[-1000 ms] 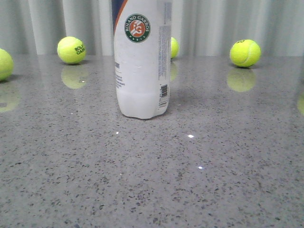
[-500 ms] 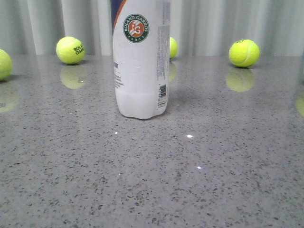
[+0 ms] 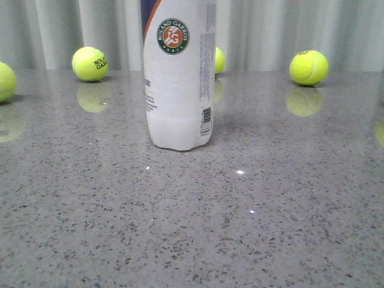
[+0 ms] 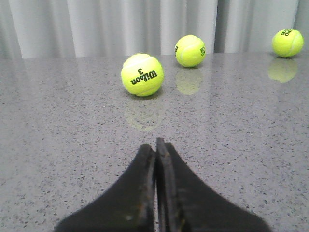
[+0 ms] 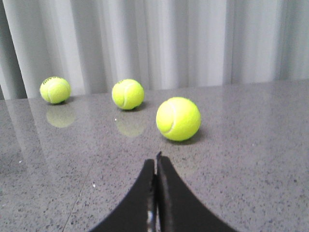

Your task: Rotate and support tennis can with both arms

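The tennis can point(image 3: 178, 78) stands upright on the grey speckled table point(image 3: 192, 228) in the front view, its white label and round Roland Garros logo facing the camera; its top is cut off by the frame. Neither arm shows in the front view. In the left wrist view my left gripper point(image 4: 155, 145) is shut, its black fingers pressed together with nothing between them, low over the table. In the right wrist view my right gripper point(image 5: 156, 162) is likewise shut and empty. The can shows in neither wrist view.
Yellow-green tennis balls lie scattered near the back: one point(image 3: 90, 63) left of the can, one point(image 3: 309, 66) to its right, one point(image 3: 5, 81) at the left edge. A Wilson ball point(image 4: 142, 74) lies ahead of the left gripper, another ball point(image 5: 178, 119) just ahead of the right. A pleated grey curtain point(image 3: 288, 30) backs the table.
Only a slight shift of the front view; the can and balls stay where they were.
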{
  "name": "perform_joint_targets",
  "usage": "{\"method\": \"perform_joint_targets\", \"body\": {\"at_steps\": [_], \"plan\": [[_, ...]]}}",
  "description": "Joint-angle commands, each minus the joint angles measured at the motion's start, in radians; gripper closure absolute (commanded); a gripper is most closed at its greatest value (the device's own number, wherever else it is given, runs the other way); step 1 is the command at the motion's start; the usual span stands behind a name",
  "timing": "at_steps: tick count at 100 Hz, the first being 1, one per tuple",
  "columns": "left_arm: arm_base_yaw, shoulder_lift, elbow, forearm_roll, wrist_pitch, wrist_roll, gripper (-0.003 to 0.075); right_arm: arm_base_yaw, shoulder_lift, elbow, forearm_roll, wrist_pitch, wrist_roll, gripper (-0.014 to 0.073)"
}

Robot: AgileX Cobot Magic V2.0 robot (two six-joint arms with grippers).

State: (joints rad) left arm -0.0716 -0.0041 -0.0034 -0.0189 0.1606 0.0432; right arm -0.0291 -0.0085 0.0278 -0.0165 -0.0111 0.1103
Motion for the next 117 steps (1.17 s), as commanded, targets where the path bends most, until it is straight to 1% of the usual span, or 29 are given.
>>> {"method": "perform_joint_targets", "body": {"at_steps": [1,48,117], "plan": [[0.001,-0.039,0.048,-0.005,-0.077,-0.009,0.0741,-0.005,-0.025,-0.019,0.017,-0.045,-0.005,0.0651],[0.001,-0.039,0.048,-0.005,-0.077,-0.009,0.0741,-0.005,-0.025,-0.019,0.008,0.018,-0.018,0.0651],[0.001,-0.039,0.048,-0.005,-0.077,-0.009,0.0741,-0.005,-0.025,-0.019,0.008,0.018,-0.018,0.0651]]}}
